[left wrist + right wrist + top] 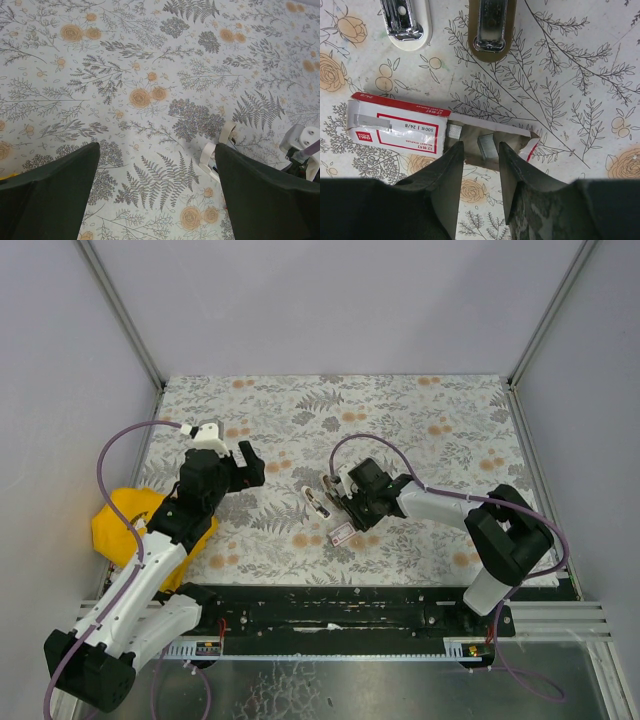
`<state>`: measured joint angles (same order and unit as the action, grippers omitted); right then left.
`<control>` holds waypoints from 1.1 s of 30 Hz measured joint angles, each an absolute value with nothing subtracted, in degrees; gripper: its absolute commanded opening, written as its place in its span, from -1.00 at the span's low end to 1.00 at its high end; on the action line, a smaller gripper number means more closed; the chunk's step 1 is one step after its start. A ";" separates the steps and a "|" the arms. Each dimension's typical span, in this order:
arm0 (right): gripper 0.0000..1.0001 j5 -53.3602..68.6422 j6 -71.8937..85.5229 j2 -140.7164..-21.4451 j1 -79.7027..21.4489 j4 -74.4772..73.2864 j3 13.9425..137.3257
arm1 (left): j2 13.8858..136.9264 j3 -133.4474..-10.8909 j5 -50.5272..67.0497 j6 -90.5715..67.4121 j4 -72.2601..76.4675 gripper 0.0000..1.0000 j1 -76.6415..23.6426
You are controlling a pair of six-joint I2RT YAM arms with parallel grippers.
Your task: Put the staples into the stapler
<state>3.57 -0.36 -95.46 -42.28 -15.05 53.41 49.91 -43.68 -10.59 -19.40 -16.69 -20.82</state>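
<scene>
Two arms: the left arm [150, 570] reaches over the left half of the surface [430, 430], and the right arm [440, 508] reaches in from the right to the middle.
Left jaws: spread wide with nothing between them, over bare floral pattern; the fingers [50, 195] are well apart.
Right jaws: partly spread, low over the staples [400, 125], with one finger [447, 175] on each side of a metal strip [486, 147]. A gap shows between this finger and the strip. I cannot tell whether the other finger touches it.
Staples: a pink-and-white carton lying flat near the middle of the surface. Its tray [517, 132] sticks out of one end, right under the right jaws, with strips in it.
Staplers [492, 22]: two, folded open just beyond the carton and not touching it. The white one and the brown one lie side by side, chrome facing up.
Yellow cloth [125, 525]: bunched at the left edge of the surface, partly under the left arm.
</scene>
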 measured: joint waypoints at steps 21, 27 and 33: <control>-0.27 0.89 -0.97 -96.49 -42.76 -14.72 53.41 | 49.98 -43.68 -10.59 -19.42 -16.71 0.95 -20.82; -0.45 0.56 -1.06 -96.51 -43.07 -14.48 53.41 | 49.98 -43.68 -10.59 -19.42 -16.71 0.95 -20.82; -0.54 -0.97 -0.34 -96.38 -43.29 -14.31 53.41 | 49.93 -43.68 -10.57 -19.42 -16.71 0.94 -20.82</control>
<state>-0.97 -0.34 -96.38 -43.29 -14.31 53.41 49.93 -43.68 -10.57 -19.42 -16.71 -20.82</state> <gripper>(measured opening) 0.247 0.971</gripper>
